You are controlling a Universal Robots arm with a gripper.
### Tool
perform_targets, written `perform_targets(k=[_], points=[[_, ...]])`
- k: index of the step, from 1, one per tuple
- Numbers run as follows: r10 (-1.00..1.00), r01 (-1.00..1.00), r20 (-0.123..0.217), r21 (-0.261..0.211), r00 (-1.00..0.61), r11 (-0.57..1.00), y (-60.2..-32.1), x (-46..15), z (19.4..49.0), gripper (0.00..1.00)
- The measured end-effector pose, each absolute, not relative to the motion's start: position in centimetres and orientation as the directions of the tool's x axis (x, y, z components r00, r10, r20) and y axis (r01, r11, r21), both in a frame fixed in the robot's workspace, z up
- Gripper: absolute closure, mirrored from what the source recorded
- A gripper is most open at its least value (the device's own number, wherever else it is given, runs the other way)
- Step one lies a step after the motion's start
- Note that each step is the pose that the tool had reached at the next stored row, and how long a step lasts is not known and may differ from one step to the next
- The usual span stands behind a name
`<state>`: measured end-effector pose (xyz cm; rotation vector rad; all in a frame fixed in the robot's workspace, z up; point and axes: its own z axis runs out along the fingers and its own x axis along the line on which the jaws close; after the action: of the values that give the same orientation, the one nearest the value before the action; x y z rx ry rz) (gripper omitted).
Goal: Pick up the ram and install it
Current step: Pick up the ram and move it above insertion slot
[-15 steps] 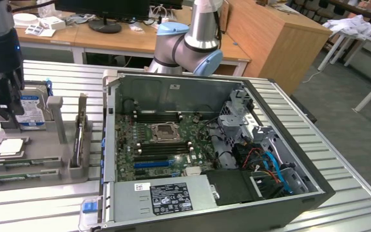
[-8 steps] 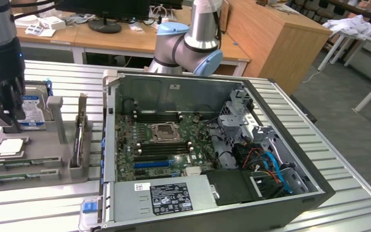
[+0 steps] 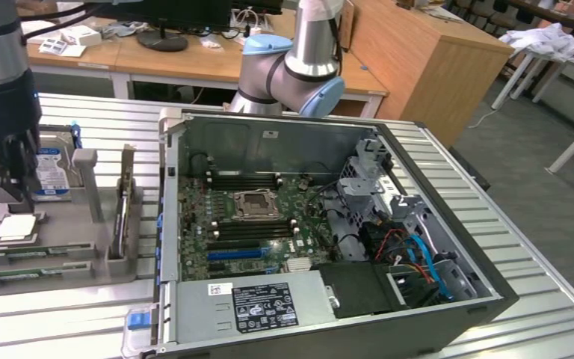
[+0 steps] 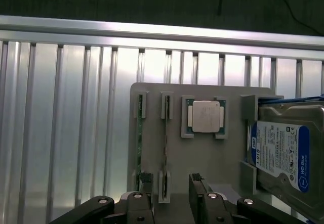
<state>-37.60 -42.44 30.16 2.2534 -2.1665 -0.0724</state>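
Two rams stand on edge in slots of a grey parts tray (image 4: pixel 212 158): one ram (image 4: pixel 165 138) and a second ram (image 4: pixel 139 143) beside it. My gripper (image 4: pixel 172 188) hovers open above the tray's near end, its dark fingers (image 4: pixel 198 186) either side of the first ram's line and holding nothing. In the exterior view the gripper (image 3: pixel 6 187) hangs over the tray (image 3: pixel 68 247) at that view's left, and the green rams (image 3: pixel 28 257) lie along the tray's front. The open computer case (image 3: pixel 317 224) holds the motherboard with black memory slots (image 3: pixel 252 181).
A square silver CPU (image 4: pixel 205 117) and a blue-labelled hard drive (image 4: pixel 283 155) share the tray. Everything sits on a ribbed aluminium table (image 4: pixel 66 113). The arm's base (image 3: pixel 292 67) rises behind the case. Cables and a drive cage (image 3: pixel 417 254) fill the case's right side.
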Motion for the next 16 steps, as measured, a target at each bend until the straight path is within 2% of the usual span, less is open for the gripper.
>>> perform_targets(k=[16], points=[[-0.996, -0.996, -0.023, 0.043, 0.082, -0.083, -42.4, -37.6, 28.0, 0.58]])
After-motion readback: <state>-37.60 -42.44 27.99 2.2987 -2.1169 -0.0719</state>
